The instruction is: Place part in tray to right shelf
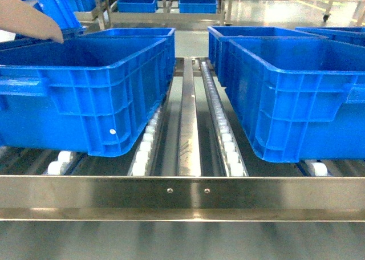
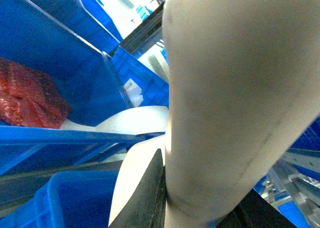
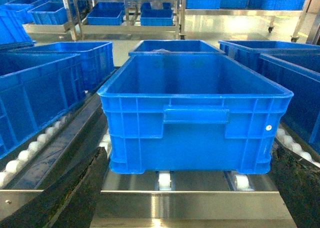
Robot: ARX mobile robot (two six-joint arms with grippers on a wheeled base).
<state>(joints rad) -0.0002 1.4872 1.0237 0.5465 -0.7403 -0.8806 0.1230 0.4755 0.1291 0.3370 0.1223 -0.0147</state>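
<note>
The beige-pink tray (image 1: 28,19) pokes in at the top left of the head view, above the left blue crate (image 1: 85,89). In the left wrist view the tray (image 2: 225,88) fills much of the right half of the frame. My left gripper (image 2: 200,210) is shut on its stub, with a dark finger (image 2: 150,198) pressed against it. The part is out of view. The right shelf (image 1: 182,194) shows its steel front rail and white rollers. My right gripper (image 3: 185,198) is open over the rail (image 3: 190,205), facing a blue crate (image 3: 195,113), with nothing between its fingers.
Two big blue crates, the right one (image 1: 296,94), stand on the roller lanes with a steel gap (image 1: 188,129) between them. More crates and racks stand behind. A red mesh bundle (image 2: 27,95) lies in a blue crate in the left wrist view.
</note>
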